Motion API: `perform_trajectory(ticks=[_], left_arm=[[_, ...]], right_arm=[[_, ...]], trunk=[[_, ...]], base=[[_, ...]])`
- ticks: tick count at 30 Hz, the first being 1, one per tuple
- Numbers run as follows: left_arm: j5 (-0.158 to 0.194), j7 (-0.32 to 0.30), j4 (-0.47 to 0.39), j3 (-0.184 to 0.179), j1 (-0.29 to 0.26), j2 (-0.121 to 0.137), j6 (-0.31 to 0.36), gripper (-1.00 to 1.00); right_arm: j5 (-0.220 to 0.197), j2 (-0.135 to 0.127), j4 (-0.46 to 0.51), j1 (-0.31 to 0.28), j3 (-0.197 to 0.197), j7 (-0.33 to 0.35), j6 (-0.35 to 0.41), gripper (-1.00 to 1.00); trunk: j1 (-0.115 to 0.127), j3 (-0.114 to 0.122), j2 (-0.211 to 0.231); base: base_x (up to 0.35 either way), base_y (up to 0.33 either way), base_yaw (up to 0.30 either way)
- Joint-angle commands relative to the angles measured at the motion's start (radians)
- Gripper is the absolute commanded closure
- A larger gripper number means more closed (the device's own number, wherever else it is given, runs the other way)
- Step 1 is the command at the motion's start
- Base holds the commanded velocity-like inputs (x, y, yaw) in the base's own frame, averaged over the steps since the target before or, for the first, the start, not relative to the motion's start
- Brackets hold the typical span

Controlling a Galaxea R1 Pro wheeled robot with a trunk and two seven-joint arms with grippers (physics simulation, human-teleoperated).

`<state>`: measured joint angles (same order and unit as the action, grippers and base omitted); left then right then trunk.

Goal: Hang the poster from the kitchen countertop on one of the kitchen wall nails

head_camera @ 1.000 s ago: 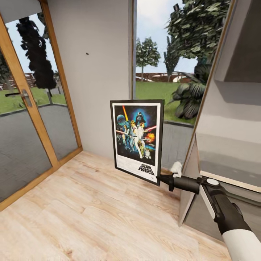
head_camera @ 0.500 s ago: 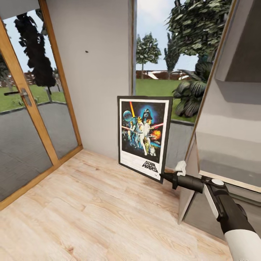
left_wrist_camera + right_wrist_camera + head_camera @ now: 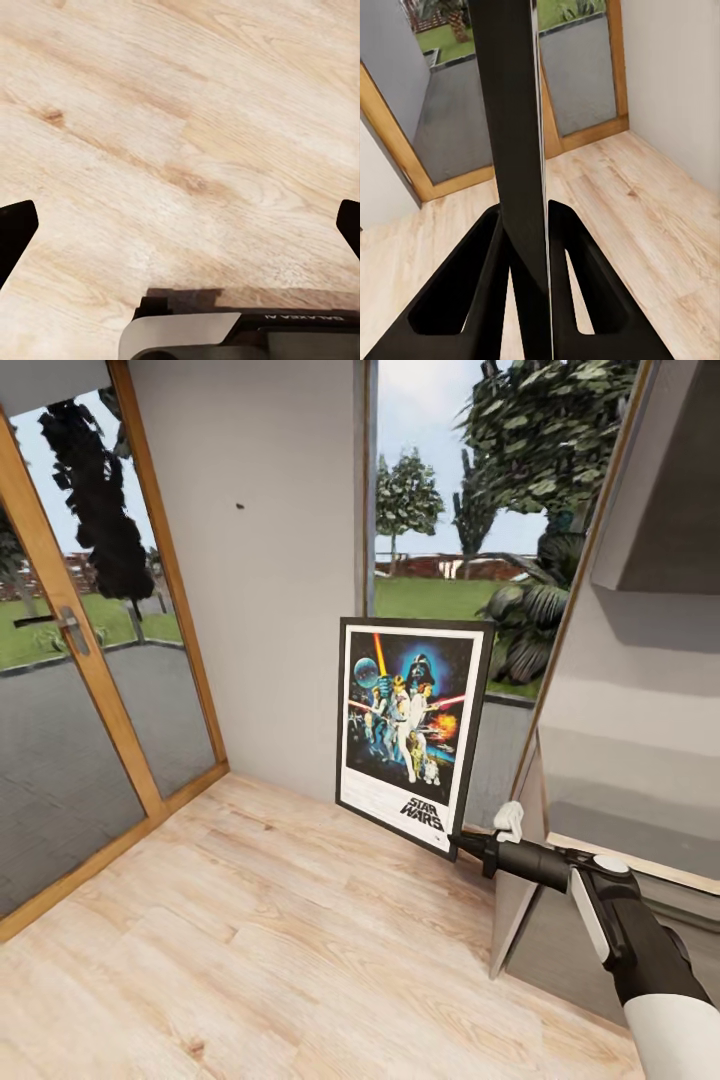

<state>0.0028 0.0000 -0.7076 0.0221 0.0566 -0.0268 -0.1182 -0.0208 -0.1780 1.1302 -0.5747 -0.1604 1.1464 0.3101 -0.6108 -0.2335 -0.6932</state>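
Right wrist view: right gripper (image 3: 526,247) fingers pressed on both sides of poster (image 3: 514,127), seen edge-on. Head view: right gripper (image 3: 462,845) pinches poster (image 3: 413,732) at bottom right corner. Poster up in air, nearly upright, above wood floor (image 3: 250,940), by window. Tiny wall nail (image 3: 240,506) on grey wall, up high, well apart from poster. Left wrist view: left gripper (image 3: 180,225) fingers spread wide, nothing between, wood floor below.
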Motion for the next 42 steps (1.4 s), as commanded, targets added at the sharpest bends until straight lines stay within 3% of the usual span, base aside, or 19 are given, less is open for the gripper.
perform_trajectory(ticks=[1, 23, 26, 28, 32, 42], left_arm=[[0.000, 0.000, -0.001, 0.002, 0.000, -0.001, -0.001, -1.00], [0.000, 0.001, -0.004, 0.005, 0.000, 0.000, -0.001, -1.00], [0.000, 0.000, -0.007, 0.049, 0.000, 0.009, -0.002, -1.00], [0.001, -0.003, -0.017, 0.128, 0.000, 0.018, -0.002, -1.00], [0.002, -0.006, -0.042, 0.216, 0.000, 0.024, 0.001, -1.00], [0.002, -0.007, -0.048, 0.241, 0.000, 0.025, 0.002, -1.00]], right_arm=[[-0.004, 0.000, 0.000, -0.001, -0.001, 0.006, 0.012, 1.00], [-0.004, 0.000, 0.000, -0.001, -0.001, 0.006, 0.012, 1.00], [-0.004, 0.000, 0.000, -0.001, -0.001, 0.006, 0.012, 1.00], [-0.004, 0.000, 0.000, -0.001, -0.001, 0.006, 0.012, 1.00], [-0.004, 0.000, 0.001, -0.001, -0.001, 0.006, 0.012, 1.00], [-0.004, 0.000, 0.002, 0.001, 0.001, 0.006, 0.011, 1.00]], trunk=[[0.004, 0.002, 0.006], [0.088, 0.071, 0.160], [0.099, 0.080, 0.181], [0.107, 0.087, 0.195], [0.122, 0.099, 0.223], [0.161, 0.130, 0.293]], base=[[0.000, 0.000, 0.000], [0.000, 0.000, 0.000], [0.000, 0.000, 0.000], [0.000, 0.000, 0.000], [0.000, 0.000, 0.000], [0.000, 0.000, 0.000]])
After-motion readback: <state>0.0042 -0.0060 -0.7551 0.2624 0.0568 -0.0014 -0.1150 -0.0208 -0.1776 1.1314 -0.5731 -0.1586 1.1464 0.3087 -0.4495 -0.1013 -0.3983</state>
